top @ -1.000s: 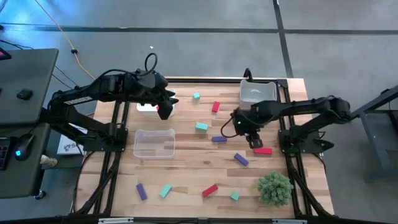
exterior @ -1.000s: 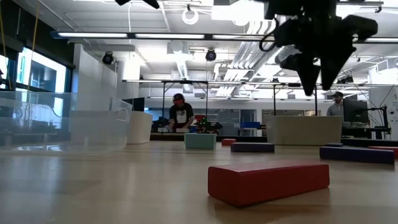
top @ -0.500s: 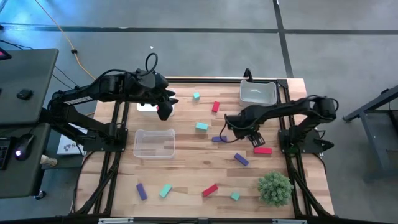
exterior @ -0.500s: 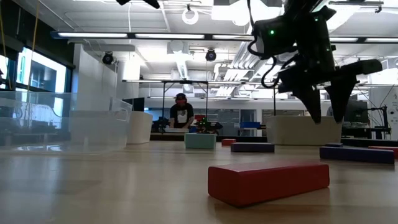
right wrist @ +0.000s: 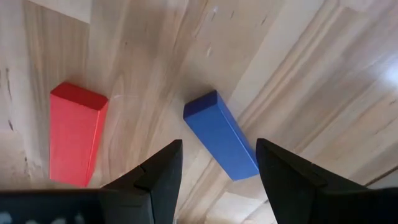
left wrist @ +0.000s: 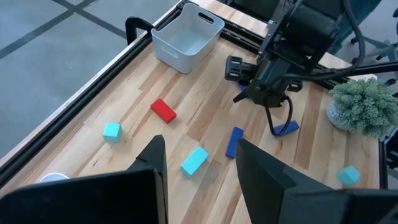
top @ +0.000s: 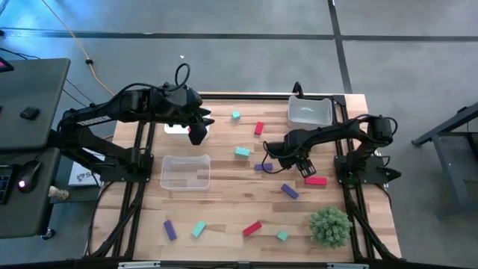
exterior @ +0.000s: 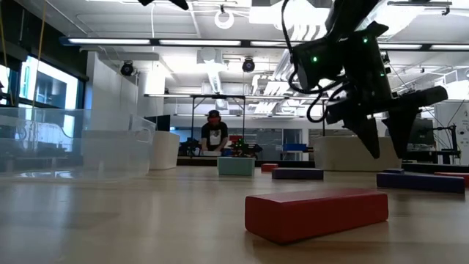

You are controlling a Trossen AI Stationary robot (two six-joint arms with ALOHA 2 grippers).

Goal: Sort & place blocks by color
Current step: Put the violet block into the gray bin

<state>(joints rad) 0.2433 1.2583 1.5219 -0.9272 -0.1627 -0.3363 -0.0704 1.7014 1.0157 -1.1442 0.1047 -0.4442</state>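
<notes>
Red, teal and purple blocks lie scattered flat on the wooden table point(top: 224, 202). My right gripper point(top: 305, 166) hangs open above a purple bar point(right wrist: 221, 143), which shows between its fingers in the right wrist view; a red bar point(right wrist: 74, 134) lies beside it. In the low view the right gripper point(exterior: 385, 147) is clear of the table. My left gripper point(top: 199, 128) waits open and empty near the far left of the table, and its wrist view point(left wrist: 200, 142) looks across at the right arm.
A clear bin point(top: 185, 172) sits left of centre and a pale bin point(top: 309, 110) at the far right corner. A green spiky plant ball point(top: 330, 226) stands near the right front. More blocks lie along the near edge, among them a red bar point(exterior: 315, 213).
My right gripper has come down toward the table above the purple and red bars, and its arm has folded in toward the table's left. The left arm and the blocks have stayed where they were.
</notes>
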